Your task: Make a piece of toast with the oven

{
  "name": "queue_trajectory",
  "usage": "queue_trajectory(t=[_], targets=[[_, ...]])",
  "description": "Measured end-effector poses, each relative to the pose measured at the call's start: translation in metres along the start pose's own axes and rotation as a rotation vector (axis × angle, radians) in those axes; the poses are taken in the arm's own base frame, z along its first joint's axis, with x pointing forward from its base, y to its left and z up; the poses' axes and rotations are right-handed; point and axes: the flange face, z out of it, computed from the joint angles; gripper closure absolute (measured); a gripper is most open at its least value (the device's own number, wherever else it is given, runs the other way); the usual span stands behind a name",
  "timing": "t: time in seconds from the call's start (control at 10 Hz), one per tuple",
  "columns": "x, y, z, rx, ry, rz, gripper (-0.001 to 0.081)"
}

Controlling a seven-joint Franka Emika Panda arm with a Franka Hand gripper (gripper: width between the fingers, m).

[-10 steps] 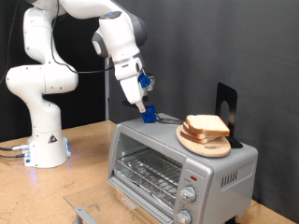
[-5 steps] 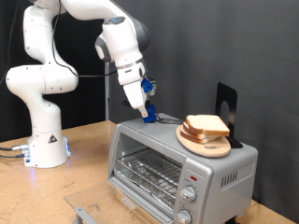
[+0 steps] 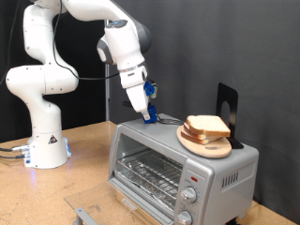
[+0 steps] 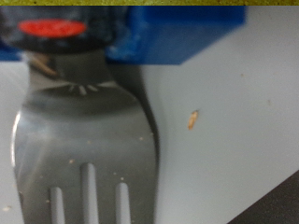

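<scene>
The silver-grey oven (image 3: 178, 167) stands at the exterior view's lower right with its glass door open, and the wire rack shows inside. On its top, a round wooden plate (image 3: 199, 144) carries stacked bread slices, and the piece of toast (image 3: 208, 124) is the top one. My gripper (image 3: 150, 115), with blue fingers, is tilted down onto the oven's top left of the plate. It is open above a metal fork (image 3: 167, 119). In the wrist view, the fork's head (image 4: 84, 140) fills the frame below the blue fingers (image 4: 177, 33).
A black stand (image 3: 228, 105) rises behind the plate on the oven's top. The robot's white base (image 3: 42, 141) stands on the wooden table at the exterior view's left. A grey flat object (image 3: 84, 215) lies at the bottom edge. A crumb (image 4: 192, 119) lies on the oven's top.
My gripper has moved slightly down and towards the exterior view's right, closer to the oven's top. The plate and the bread have not moved.
</scene>
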Motion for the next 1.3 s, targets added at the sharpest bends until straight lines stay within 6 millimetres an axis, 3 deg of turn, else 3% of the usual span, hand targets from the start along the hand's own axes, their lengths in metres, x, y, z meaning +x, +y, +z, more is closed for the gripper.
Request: queue_trajectory(t=[0.4, 0.5, 0.6, 0.8, 1.3], targets=[[-0.0019, -0.0018, 0.0063, 0.002, -0.017, -0.005, -0.0002], [-0.002, -0.0019, 0.0071, 0.003, -0.019, -0.005, 0.0125], [-0.0021, -0.0021, 0.0074, 0.004, -0.019, -0.004, 0.0125], [-0.002, -0.0025, 0.0075, 0.006, -0.016, -0.002, 0.036], [-0.0018, -0.0031, 0.0063, 0.028, -0.016, 0.019, 0.036]])
